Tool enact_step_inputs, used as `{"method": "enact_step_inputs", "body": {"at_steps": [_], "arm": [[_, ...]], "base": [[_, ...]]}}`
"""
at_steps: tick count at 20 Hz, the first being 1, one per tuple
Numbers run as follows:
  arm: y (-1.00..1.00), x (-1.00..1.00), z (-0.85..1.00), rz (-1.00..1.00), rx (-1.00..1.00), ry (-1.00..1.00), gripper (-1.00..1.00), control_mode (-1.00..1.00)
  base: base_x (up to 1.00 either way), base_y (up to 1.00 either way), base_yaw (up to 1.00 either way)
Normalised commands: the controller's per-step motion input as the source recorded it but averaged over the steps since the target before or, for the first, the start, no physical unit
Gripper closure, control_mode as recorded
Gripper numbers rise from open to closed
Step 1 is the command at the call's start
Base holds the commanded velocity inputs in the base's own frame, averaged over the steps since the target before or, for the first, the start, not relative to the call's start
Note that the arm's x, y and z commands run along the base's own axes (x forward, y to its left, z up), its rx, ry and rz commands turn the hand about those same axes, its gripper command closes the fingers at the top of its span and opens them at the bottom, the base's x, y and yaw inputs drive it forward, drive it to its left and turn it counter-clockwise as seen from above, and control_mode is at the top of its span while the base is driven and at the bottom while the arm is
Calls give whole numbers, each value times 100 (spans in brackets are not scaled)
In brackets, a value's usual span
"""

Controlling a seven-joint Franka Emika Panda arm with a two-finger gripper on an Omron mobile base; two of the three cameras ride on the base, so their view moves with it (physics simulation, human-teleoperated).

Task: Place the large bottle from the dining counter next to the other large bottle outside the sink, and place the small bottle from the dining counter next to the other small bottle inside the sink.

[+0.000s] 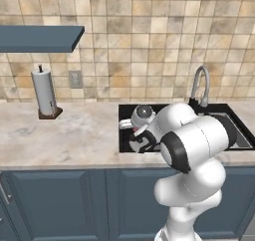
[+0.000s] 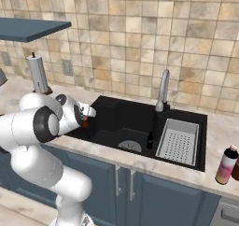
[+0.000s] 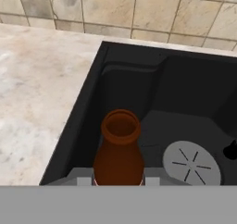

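Look at the hand view first: the small bottle [image 3: 119,151] stands up in the lower middle of the frame, reddish-brown with an open round top, and you can see the two grey fingers [image 3: 83,180] pressed against its sides at the bottom. So the gripper [image 3: 118,181] is nearly closed and has hold of the small bottle. Behind it you see the black sink [image 3: 134,61], and the bottle hangs over the left part of the basin, near its left wall. The round grey drain [image 3: 192,163] sits at the lower right of that frame. In the left base view the gripper [image 1: 135,133] is in the middle of the frame, over the left side of the sink [image 1: 122,130], and a bit of reddish-brown peeks out there. In the right base view the gripper [image 2: 86,119] is at the middle left, just over the left edge of the sink [image 2: 112,106], with a little reddish-brown showing at its tip. In that same view you can spot another small dark bottle [image 2: 150,141] standing on the sink floor, just left of the grey ribbed tray [image 2: 179,141]. A large pink and yellow bottle [image 2: 227,165] stands on the stone counter [image 2: 219,127] at the lower right, outside the sink. The steel tap [image 2: 162,89] rises behind the basin.
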Motion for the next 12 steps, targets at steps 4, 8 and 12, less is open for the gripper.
{"method": "enact_step_inputs", "body": {"at_steps": [4, 8, 12], "arm": [[0, 0, 0, 0, 0, 0, 100, 100], [0, 0, 0, 0, 0, 0, 100, 100], [0, 0, 0, 0, 0, 0, 100, 100]], "base": [[9, 0, 0], [34, 0, 0], [26, 0, 0]]}}
